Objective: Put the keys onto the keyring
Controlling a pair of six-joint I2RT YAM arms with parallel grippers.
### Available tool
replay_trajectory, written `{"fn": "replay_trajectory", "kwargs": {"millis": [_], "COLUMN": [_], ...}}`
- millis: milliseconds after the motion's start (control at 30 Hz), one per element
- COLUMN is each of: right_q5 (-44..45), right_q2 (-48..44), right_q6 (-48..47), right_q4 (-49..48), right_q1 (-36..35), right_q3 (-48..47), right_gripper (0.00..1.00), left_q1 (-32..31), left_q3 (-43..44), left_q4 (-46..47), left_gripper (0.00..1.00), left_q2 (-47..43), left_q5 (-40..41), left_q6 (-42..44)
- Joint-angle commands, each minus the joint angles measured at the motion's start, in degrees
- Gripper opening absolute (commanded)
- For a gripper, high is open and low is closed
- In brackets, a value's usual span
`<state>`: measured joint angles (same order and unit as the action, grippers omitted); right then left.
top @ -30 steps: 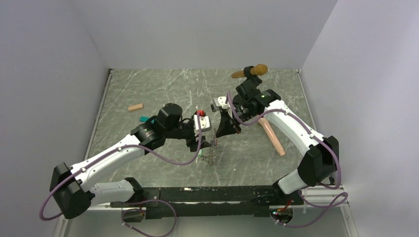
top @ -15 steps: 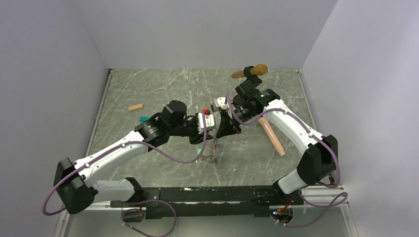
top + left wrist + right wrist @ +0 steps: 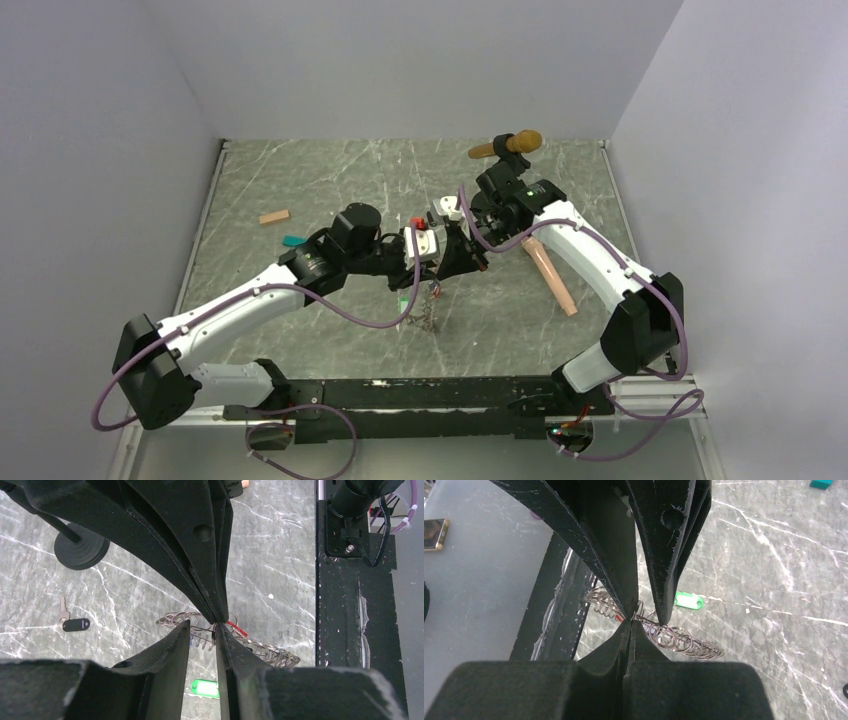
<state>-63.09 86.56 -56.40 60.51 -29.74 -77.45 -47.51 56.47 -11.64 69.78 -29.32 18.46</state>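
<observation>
Left wrist view shows the keyring (image 3: pixel 265 652), a coil of thin grey metal links, hanging above the table (image 3: pixel 280 555). Its top link is pinched in the clenched tips of the right gripper (image 3: pixel 218 616), which reaches in from 12 o'clock. The left gripper (image 3: pixel 202 630) meets that same link from 6 o'clock, its fingers a little apart on either side of it; whether they press on it I cannot tell. A green-tagged key (image 3: pixel 205 688) lies on the table at 7 o'clock of the chain. A black-tagged key (image 3: pixel 71 623) lies well away at 9 o'clock, near the round black stand base (image 3: pixel 81 549). In the top view, the left gripper has shifted toward 2 o'clock since a second ago and now sits right against the right gripper, while the chain hangs in nearly the same spot.
</observation>
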Motion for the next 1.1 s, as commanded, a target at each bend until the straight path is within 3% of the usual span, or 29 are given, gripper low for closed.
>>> {"fn": "replay_trajectory", "kwargs": {"millis": [0,233,533,600,700,767,933,1067], "right_q5": [-3.71,-3.97,-3.93,-3.91,-4.00,-3.97,-4.84,-5.72], "right_q2": [-0.32,-0.41,-0.43,-0.39,-0.28,-0.34,-0.48,-0.60], "right_q6": [-1.52,-1.52,-1.55,-1.47,-1.47,-1.24,-0.39,-0.31], "right_q4": [0.08,0.10,-0.01,-0.01,-0.13,-0.32,-1.34,-1.43], "right_q1": [-0.09,-0.15,0.02,0.03,0.04,0.10,0.22,0.36], "right_q3": [-2.53,-2.44,-2.33,-2.27,-2.18,-2.10,-1.62,-1.40], "right_gripper": [0.00,0.00,0.00,0.00,0.00,0.00,0.13,0.15], "left_q1": [-0.32,-0.29,-0.27,-0.27,-0.28,-0.27,0.16,0.88], "left_q3": [0.07,0.71,0.92,0.77,0.46,-0.25,-5.06,-13.83], "left_q4": [1.62,0.46,-0.85,-0.79,0.28,1.64,10.32,26.02], "left_gripper": [0.31,0.24,0.23,0.17,0.00,0.00,0.00,0.00], "left_q2": [0.36,1.02,1.42,1.33,1.10,0.49,-4.28,-8.84], "left_q5": [-1.98,-2.06,-1.90,-2.02,-2.09,-1.93,-0.14,1.78], "left_q6": [-0.44,-0.26,0.12,0.08,-0.42,-1.18,-6.36,-15.82]}}
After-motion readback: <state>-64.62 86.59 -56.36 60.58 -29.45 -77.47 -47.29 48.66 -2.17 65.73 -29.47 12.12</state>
